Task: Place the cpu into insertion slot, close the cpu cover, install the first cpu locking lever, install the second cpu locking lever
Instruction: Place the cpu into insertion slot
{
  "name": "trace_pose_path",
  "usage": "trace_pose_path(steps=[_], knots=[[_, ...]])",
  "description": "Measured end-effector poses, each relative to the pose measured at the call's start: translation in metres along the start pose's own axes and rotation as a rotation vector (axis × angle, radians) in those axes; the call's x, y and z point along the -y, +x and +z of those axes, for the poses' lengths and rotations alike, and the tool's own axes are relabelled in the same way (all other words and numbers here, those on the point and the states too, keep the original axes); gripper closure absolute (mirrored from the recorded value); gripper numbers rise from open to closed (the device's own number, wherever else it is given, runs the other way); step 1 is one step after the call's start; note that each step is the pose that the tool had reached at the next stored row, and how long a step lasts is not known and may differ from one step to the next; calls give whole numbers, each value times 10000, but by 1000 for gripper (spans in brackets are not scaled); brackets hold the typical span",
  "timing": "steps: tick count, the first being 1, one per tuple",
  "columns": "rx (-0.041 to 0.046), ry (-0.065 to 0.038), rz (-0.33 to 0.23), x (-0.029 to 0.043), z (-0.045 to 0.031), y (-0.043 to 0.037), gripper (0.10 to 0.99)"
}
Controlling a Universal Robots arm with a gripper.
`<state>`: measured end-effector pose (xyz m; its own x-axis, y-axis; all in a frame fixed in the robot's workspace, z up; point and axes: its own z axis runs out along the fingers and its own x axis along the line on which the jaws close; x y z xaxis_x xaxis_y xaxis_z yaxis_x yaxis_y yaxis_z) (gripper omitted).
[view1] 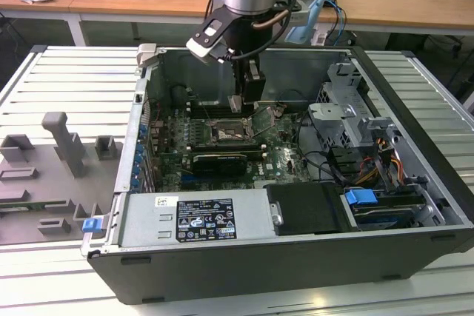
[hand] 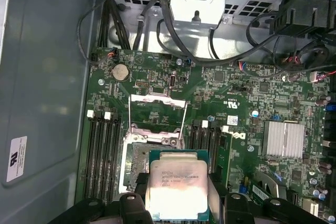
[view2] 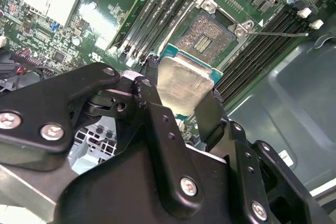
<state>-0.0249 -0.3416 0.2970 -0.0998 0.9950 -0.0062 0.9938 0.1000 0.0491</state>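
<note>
In both wrist views my gripper (hand: 178, 199) (view2: 181, 97) is shut on the cpu (hand: 176, 182) (view2: 181, 80), a silver-faced square chip on a green carrier edge, held flat between the black fingers (view2: 152, 103). The cpu hangs just above the motherboard, overlapping one side of the insertion slot (hand: 135, 163) (view2: 207, 31), whose dark contact field lies bare. The cpu cover (hand: 157, 109) stands flipped open beyond the slot, with thin locking levers (hand: 184, 119) raised alongside it. In the exterior view the gripper (view1: 248, 105) reaches down into the open computer case over the slot (view1: 226, 135).
Long black memory slots (hand: 100, 156) flank the socket on both sides. A black expansion card (view1: 215, 162), a power supply (view1: 196, 216) and a drive cage with cables (view1: 348, 112) crowd the case. A finned heat sink (hand: 283, 139) sits nearby. Grey fixtures (view1: 63, 142) stand outside on the exterior view's left.
</note>
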Motion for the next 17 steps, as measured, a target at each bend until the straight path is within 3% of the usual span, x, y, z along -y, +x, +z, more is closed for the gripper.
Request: trace_pose_path(steps=[4, 17], knots=[[0, 0, -1, 4, 82, 0, 561], [1, 1, -1, 8, 167, 1, 561]])
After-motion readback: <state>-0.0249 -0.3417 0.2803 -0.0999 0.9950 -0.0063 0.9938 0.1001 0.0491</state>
